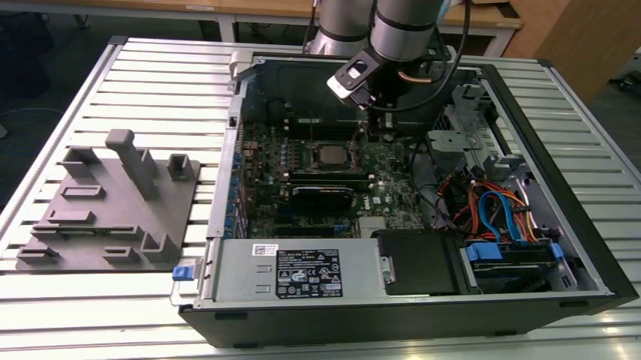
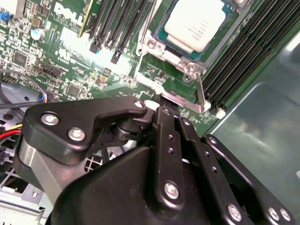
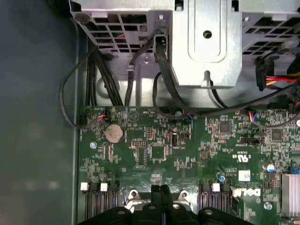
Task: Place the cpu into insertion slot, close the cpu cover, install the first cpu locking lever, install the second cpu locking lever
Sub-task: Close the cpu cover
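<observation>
Silver-topped, the chip (image 2: 194, 23) lies flat in its socket (image 1: 329, 168) near the middle of the green board (image 3: 154, 150), so the first step looks done. The metal frame (image 2: 165, 55) appears to lie down around it, though I cannot tell whether it is fully shut. A thin lever (image 2: 201, 91) runs along the socket's edge, and I cannot tell if it is latched. The arm reaches down into the open case (image 1: 561, 150), gripper pointing straight down. The gripper (image 2: 161, 104) has its fingers drawn together at the lever's end beside the socket, with nothing clearly held.
</observation>
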You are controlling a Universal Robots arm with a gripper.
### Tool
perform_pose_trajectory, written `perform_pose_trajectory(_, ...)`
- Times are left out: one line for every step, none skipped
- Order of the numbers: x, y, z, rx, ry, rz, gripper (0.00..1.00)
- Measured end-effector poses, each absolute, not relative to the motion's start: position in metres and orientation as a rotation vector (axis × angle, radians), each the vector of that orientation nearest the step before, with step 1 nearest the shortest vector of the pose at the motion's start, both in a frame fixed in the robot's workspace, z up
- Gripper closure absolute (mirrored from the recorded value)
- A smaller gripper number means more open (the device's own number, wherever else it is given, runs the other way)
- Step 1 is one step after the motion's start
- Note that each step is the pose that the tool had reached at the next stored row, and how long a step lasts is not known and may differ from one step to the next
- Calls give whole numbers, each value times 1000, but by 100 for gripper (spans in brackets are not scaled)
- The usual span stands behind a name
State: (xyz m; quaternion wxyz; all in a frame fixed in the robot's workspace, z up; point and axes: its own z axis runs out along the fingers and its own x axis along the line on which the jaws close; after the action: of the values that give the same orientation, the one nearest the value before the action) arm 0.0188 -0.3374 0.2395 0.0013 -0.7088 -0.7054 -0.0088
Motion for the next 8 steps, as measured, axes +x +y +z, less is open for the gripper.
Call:
perform_pose_trajectory(17,-337,240,-2225,-2214,-28,90)
perform_pose_trajectory(16,-337,240,-2225,-2214,-28,90)
perform_pose_trajectory(14,-337,240,-2225,-2214,-28,90)
perform_pose_trajectory(13,-337,240,-2225,-2214,-28,90)
perform_pose_trajectory(11,-337,240,-2225,-2214,-28,90)
perform_pose_trajectory(10,-337,240,-2225,-2214,-28,90)
perform_pose_trajectory(10,-337,240,-2225,-2214,-28,90)
perform_pose_trajectory(10,-337,240,-2225,-2214,-28,90)
